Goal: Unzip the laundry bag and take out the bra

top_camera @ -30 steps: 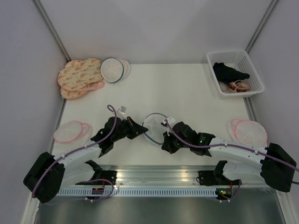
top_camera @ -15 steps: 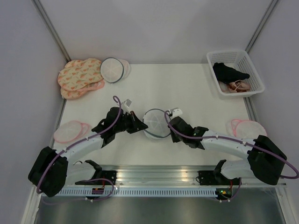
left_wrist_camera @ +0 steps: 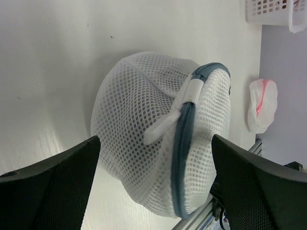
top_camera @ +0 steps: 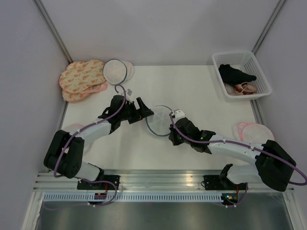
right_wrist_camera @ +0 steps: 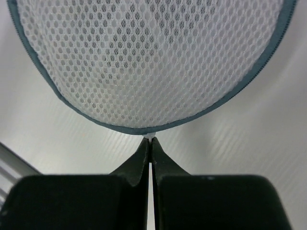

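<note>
The laundry bag (top_camera: 158,120), white mesh with a grey rim, sits with its round face up at mid-table. In the left wrist view the laundry bag (left_wrist_camera: 148,124) fills the gap between my left gripper's (left_wrist_camera: 154,143) wide-open fingers (left_wrist_camera: 53,182), its grey zipper (left_wrist_camera: 182,143) closed where it shows. My left gripper (top_camera: 146,111) sits at the bag's left side. My right gripper (right_wrist_camera: 150,141) is shut on a small white tab (right_wrist_camera: 150,136) at the bag's rim (right_wrist_camera: 86,115); from above, the right gripper (top_camera: 171,130) is at the bag's near-right edge. A black bra (top_camera: 235,74) lies in the basket.
The white basket (top_camera: 261,72) at the back right also holds a pink-beige garment (top_camera: 243,88). Patterned pink round bags (top_camera: 81,79) and a white round mesh bag (top_camera: 115,72) lie at the back left. Pink mesh bags (top_camera: 256,134) lie at the right edge, another pink bag (top_camera: 67,130) at the left.
Both arms moved away from the near edge, carrying the bag farther back, its round face still up. My left gripper opened wide around it. The right gripper stayed shut on the tab.
</note>
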